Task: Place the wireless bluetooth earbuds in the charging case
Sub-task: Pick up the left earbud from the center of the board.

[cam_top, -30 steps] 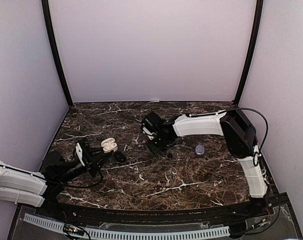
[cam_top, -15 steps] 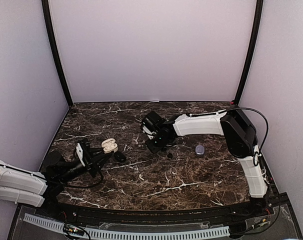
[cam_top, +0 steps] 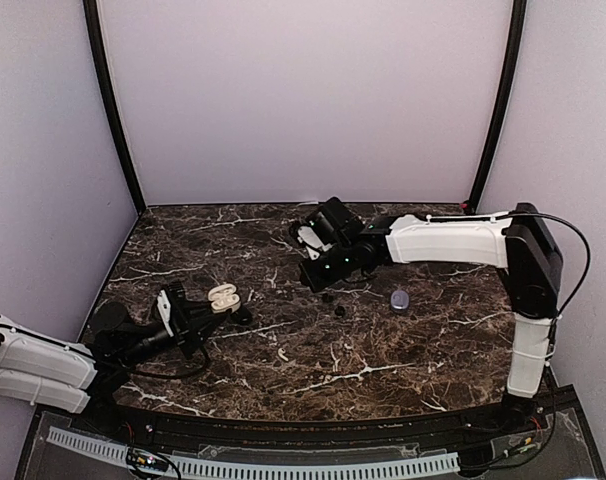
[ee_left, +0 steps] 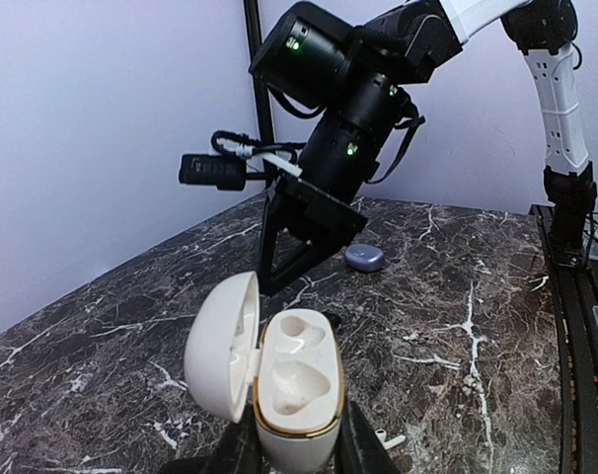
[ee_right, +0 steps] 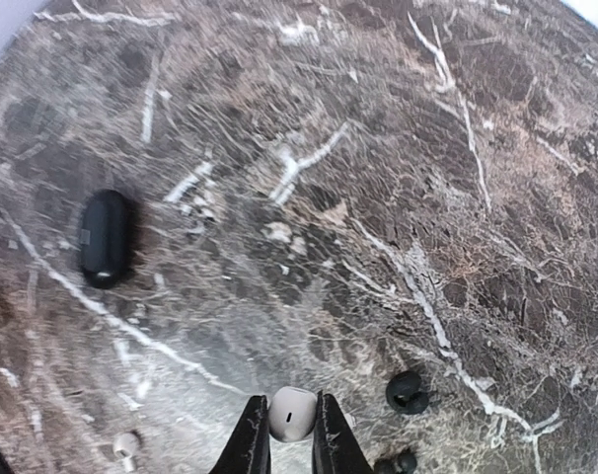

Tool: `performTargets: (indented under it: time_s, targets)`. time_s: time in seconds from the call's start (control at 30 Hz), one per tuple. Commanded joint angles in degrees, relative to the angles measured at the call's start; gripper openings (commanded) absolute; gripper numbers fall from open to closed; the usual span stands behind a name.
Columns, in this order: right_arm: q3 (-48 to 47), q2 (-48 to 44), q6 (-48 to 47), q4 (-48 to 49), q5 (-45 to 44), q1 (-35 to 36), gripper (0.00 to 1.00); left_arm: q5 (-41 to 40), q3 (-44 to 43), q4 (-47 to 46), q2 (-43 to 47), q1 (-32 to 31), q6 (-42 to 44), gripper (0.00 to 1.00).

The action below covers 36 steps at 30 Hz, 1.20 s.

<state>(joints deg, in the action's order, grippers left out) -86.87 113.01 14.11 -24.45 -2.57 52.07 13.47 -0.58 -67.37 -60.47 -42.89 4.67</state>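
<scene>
Grip check: right gripper (ee_right: 290, 427) and left gripper (ee_left: 297, 446) both loaded

I see the right one narrowed on a white pebble-like earbud (ee_right: 293, 413), pinched at its fingertips above the dark veined marble table (cam_top: 383, 350). Two small dark earbuds (ee_right: 408, 392) lie on the marble near it; a black oval case (ee_right: 107, 237) sits well apart. The left one clamps a white oval charging case with gold rim (ee_left: 291, 390), lid open, its two cradles showing. A lavender oval case (cam_top: 400, 298) rests beyond.

R arm's up off the table, elbow swung out right. The right gripper (cam_top: 313, 275) has pinched in on a white earbud (ee_right: 292, 415) and lifted it. Open case (cam_top: 223, 297) nudged slightly right.
</scene>
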Motion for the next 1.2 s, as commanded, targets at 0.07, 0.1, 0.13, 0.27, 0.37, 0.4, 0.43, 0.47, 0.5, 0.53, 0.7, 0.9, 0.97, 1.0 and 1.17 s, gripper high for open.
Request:
performTargets:
  time_s: [0.07, 0.1, 0.13, 0.27, 0.37, 0.4, 0.43, 0.47, 0.5, 0.53, 0.7, 0.9, 0.97, 1.0, 1.17]
  targets:
    - [6.00, -6.64, 6.15, 6.24, 7.48, -0.04, 0.12, 3.99, -0.20, -0.56, -2.73, 0.36, 1.52, 0.19]
    - [6.73, -7.47, 6.96, 6.75, 8.52, 0.00, 0.12, 4.37, -0.51, -0.64, -3.32, 0.29, 1.57, 0.19]
    - [7.60, -8.41, 7.70, 7.30, 9.55, -0.03, 0.12, 4.77, -0.74, -0.73, -4.02, 0.35, 1.67, 0.19]
    - [11.34, -11.66, 10.99, 10.80, 14.31, -0.04, 0.12, 6.76, -1.59, -1.93, -6.75, 0.36, 2.15, 0.17]
    - [13.55, -13.89, 13.42, 13.53, 17.50, 0.02, 0.12, 8.27, -1.51, -4.07, -8.66, 0.36, 2.64, 0.16]
    - [14.44, -14.62, 14.19, 14.58, 18.45, 0.09, 0.12, 8.71, -1.53, -4.56, -9.16, 0.33, 2.77, 0.16]
    - [15.33, -15.22, 15.05, 15.65, 19.21, 0.36, 0.12, 9.10, -1.57, -4.94, -9.53, 0.35, 2.91, 0.16]
    - [16.16, -15.98, 15.76, 17.01, 19.97, 0.62, 0.12, 9.50, -1.61, -5.24, -9.98, 0.35, 3.09, 0.16]
    - [17.39, -16.57, 16.68, 18.57, 20.75, 1.02, 0.12, 9.83, -1.64, -5.50, -10.41, 0.34, 3.27, 0.15]
    - [18.30, -17.14, 17.58, 20.08, 21.44, 1.43, 0.12, 10.17, -1.75, -5.86, -10.85, 0.35, 3.37, 0.15]
    - [22.77, -18.90, 22.25, 29.72, 25.64, 4.59, 0.12, 11.39, -1.88, -8.53, -12.58, 0.35, 3.34, 0.15]
    - [25.72, -19.04, 26.32, 39.55, 27.32, 7.92, 0.11, 12.88, -2.01, -10.32, -13.44, 0.30, 3.33, 0.15]
    - [26.79, -19.13, 27.80, 42.43, 26.98, 8.52, 0.11, 12.97, -2.06, -10.70, -13.59, 0.29, 3.26, 0.14]
    - [27.50, -19.30, 28.65, 44.35, 26.80, 8.75, 0.11, 12.98, -2.09, -10.80, -13.62, 0.28, 3.29, 0.14]
    - [30.11, -19.42, 31.57, 52.35, 26.08, 9.92, 0.11, 13.39, -2.13, -10.94, -13.54, 0.26, 3.42, 0.14]
